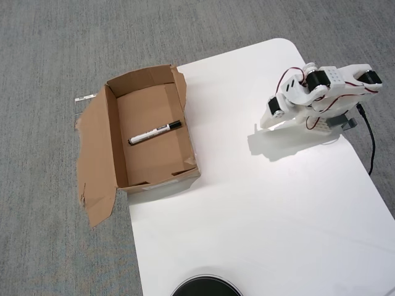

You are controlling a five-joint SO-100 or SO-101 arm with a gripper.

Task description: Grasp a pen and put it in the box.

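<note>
In the overhead view the pen [154, 132], white with a black cap, lies flat and slanted on the floor of the brown cardboard box [154, 163]. The box straddles the table's left edge, its wide flap [94, 166] splayed out above the carpet. My gripper [264, 123] is far to the right of the box, tucked under the folded white arm [321, 92], pointing down at the tabletop. Its fingers look pressed together with nothing between them.
The white table [247, 209] has a rounded far corner and bare surface between box and arm. A black round object [205, 287] pokes in at the bottom edge. A black cable [371, 143] runs off the arm's base. Grey carpet [49, 49] surrounds the table.
</note>
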